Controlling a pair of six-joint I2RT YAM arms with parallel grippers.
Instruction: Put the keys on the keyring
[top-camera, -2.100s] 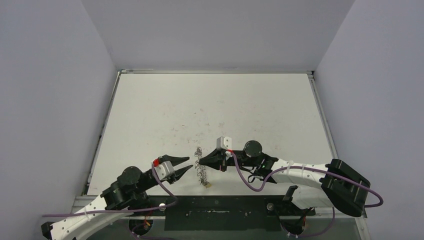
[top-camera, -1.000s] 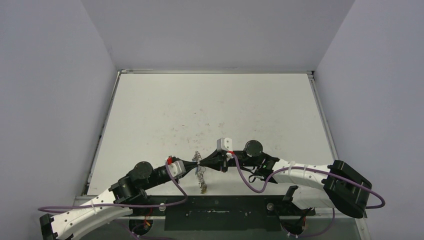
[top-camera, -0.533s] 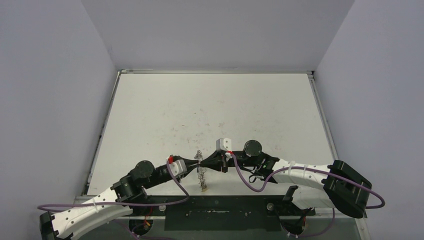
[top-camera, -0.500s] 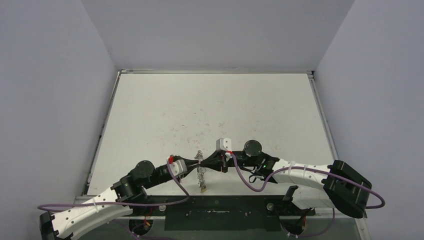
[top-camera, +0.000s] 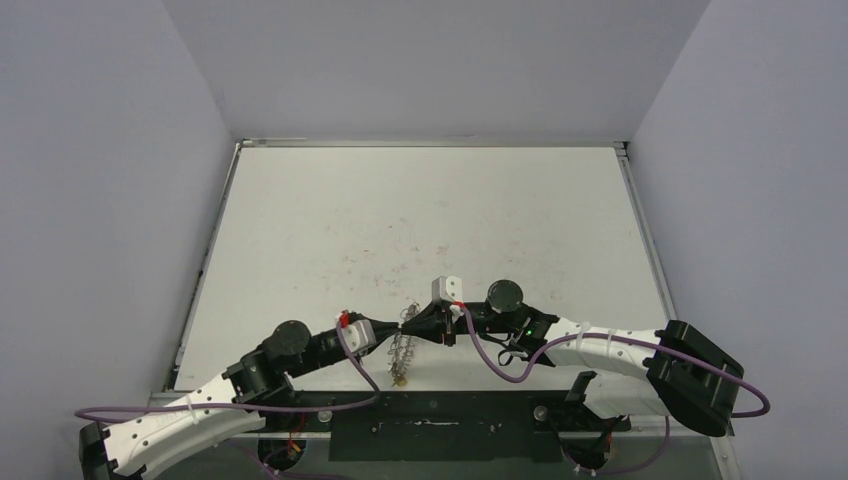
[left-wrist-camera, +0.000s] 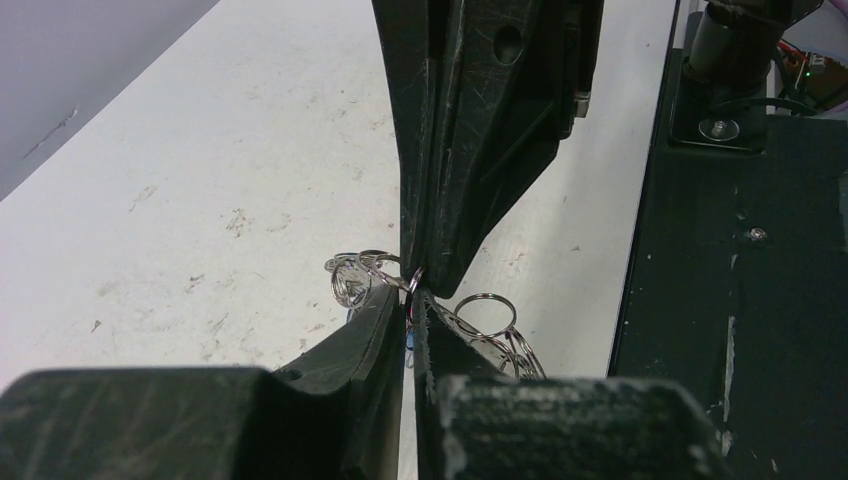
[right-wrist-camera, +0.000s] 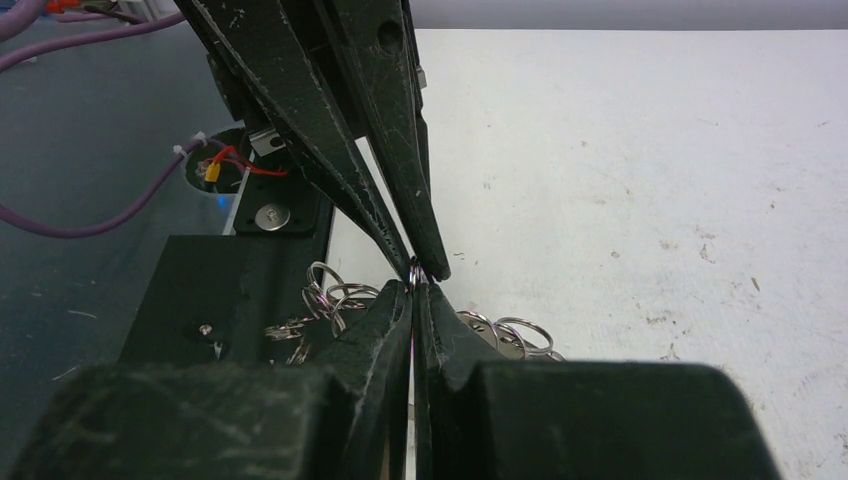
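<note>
Hanging nearward, the large silver loop-edged keyring (top-camera: 403, 352) is pinched by the closed left gripper (top-camera: 393, 330) and right gripper (top-camera: 408, 322), tips meeting.

Layout: near edge of table, centre

The left gripper (top-camera: 392, 329) enters from the left and the right gripper (top-camera: 405, 322) from the right; they meet tip to tip above the front part of the table (top-camera: 420, 220). The keyring (top-camera: 404, 349) is pinched at the meeting point by both pairs of tips. Its loops spread to either side and run toward the near edge.
</note>
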